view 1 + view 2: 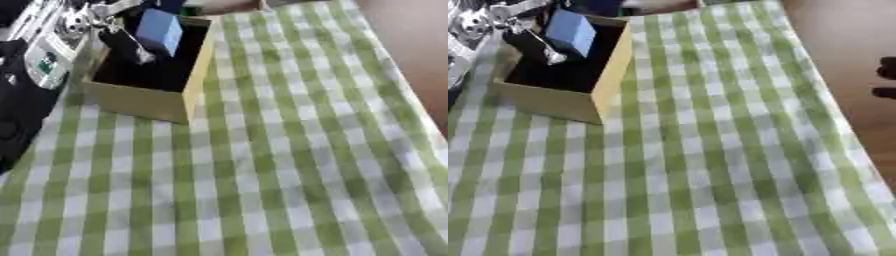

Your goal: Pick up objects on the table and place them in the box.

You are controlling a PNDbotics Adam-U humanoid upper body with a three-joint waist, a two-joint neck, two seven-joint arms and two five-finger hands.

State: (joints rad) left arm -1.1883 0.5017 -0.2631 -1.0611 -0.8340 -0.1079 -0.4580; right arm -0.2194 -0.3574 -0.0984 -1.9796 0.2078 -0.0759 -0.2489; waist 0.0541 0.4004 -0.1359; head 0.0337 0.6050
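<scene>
Your left hand (122, 37) reaches in from the far left and hangs over the box (149, 102), which stands at the far left of the table (289, 165) with its green checked cloth. A blue block (160, 31) sits tilted at the far side of the box opening, touching or just beside your fingers. Whether the fingers are closed round the block or already spread off it, you cannot tell from either view; the dark fingers blur into the box's dark inside.

By the look of it, you are at the placing step: the block is above or just inside the box, not yet clearly resting on its floor. If you hold it, lower it clear of the far wall and let the fingers relax, then lift the hand straight up so you do not drag the box's rim.

The cloth to the near and right of the box shows nothing else to pick up in these views. Your right hand's fingertips show at the right edge of the right eye view.
</scene>
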